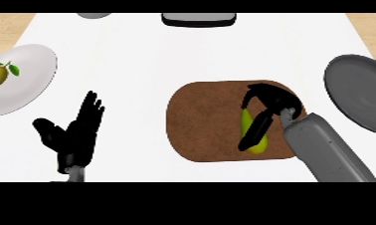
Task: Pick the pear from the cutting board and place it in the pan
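The pear (248, 119) lies at the right end of the cutting board (206, 119), directly under the right hand (273, 100). Only strips of its yellow-green skin show, one beside the palm and one lower down past a black finger. The right hand sits on top of it with its thumb across the fruit and its fingers (253, 134) beyond the top end, so the hand is still open over the pear. From here I cannot tell whether the pear still touches the board or has left the wood. The grey right forearm (323, 149) runs back from the hand toward the near edge.

The board is a brown, rounded slab, and most of its bare surface spreads out to the left of the right hand. The pan (352, 94), dark grey and round, sits to the right of that hand, near it but apart from the board, partly cut off by the view's edge.

Well to the left of the board the left hand (77, 132) rests open, fingers straight and pointing up, holding nothing. Beyond it, further left, stands a white plate (33, 69) with a small yellow fruit (6, 72) bearing a green leaf on it. Everything stands on a white counter (147, 59). At its far edge, well beyond both hands, there is a dark grey object (198, 19) and a smaller grey round one (94, 15).
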You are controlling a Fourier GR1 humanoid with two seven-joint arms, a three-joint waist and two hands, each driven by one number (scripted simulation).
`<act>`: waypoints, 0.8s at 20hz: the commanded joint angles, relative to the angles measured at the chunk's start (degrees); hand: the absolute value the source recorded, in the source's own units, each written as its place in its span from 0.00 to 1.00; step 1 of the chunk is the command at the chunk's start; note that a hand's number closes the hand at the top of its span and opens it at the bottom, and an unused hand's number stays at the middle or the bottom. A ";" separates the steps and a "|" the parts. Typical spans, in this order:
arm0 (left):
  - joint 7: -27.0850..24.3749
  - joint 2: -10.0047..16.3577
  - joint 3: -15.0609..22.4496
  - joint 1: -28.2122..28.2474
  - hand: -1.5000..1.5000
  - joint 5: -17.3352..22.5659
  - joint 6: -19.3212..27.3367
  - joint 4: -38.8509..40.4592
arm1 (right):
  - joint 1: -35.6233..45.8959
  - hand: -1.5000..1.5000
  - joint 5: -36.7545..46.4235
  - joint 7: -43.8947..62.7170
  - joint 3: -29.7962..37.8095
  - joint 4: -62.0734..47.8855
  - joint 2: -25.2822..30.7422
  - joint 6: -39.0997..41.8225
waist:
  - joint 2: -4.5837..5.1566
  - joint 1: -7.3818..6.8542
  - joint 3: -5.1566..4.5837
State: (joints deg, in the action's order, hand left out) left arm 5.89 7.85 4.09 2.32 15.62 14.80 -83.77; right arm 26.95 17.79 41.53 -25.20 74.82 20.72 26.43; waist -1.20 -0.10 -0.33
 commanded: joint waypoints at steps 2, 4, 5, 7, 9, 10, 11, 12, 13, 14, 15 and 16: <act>-0.08 -1.00 0.65 1.86 0.50 -0.77 -0.54 1.98 | -0.37 1.00 3.38 -5.18 0.01 -2.80 -1.51 0.21 | 1.25 -0.23 0.34; 0.90 -1.59 2.25 3.84 0.50 -1.05 -0.51 -2.00 | -1.80 1.00 5.36 -3.59 -1.31 -0.80 -3.89 -1.82 | 1.18 -0.27 0.34; 0.79 -1.35 0.63 1.22 0.50 -1.38 0.22 1.19 | 0.23 1.00 3.64 -4.51 1.96 -1.37 -1.46 1.49 | 1.23 -0.11 0.33; -0.02 -0.63 -0.18 3.90 0.50 0.32 -1.55 0.41 | -11.53 1.00 8.31 -8.43 -4.46 12.87 2.24 -3.83 | 0.79 1.20 0.32; 1.43 -0.37 -0.35 4.34 0.50 0.16 -0.44 -1.83 | -13.71 1.00 14.52 -15.51 -7.38 14.01 5.16 -9.19 | 0.84 0.83 0.39; 0.78 -2.19 0.43 2.60 0.50 -1.03 1.20 0.90 | -15.94 1.00 16.83 -15.38 -10.33 19.40 6.04 -10.38 | 0.62 2.22 0.36; 0.85 0.42 -1.87 4.50 0.50 0.18 -0.14 0.01 | -18.40 1.00 18.04 -18.58 -10.33 23.20 10.38 -11.41 | 0.27 2.84 0.37; 0.80 0.40 -2.65 3.13 0.50 1.37 -1.02 -0.03 | -21.81 1.00 20.22 -16.44 -12.97 26.34 10.16 -12.52 | 0.45 2.61 0.31; 2.80 -0.25 -1.85 1.06 0.50 0.64 0.48 -0.55 | -25.40 1.00 21.96 -20.13 -12.88 26.38 12.54 -16.03 | 0.67 2.59 0.38; 0.79 -1.79 0.95 4.51 0.50 -1.78 1.31 -1.60 | -27.06 1.00 21.88 -18.33 -12.24 31.03 15.11 -14.63 | 0.62 2.16 0.34; 1.43 -1.74 -0.25 0.75 0.50 -1.11 0.86 1.56 | -27.03 1.00 24.99 -19.35 -12.66 27.31 12.91 -18.21 | 1.03 1.25 0.34; 0.38 -2.01 -0.19 1.67 0.50 -1.35 0.69 2.18 | -29.80 1.00 25.18 -18.34 -12.07 31.30 15.52 -17.89 | 0.97 1.43 0.32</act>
State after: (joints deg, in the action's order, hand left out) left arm 5.89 7.08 3.15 4.11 14.84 15.28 -85.07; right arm 5.42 37.87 24.78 -34.82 100.14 31.33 11.58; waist -1.17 1.37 0.10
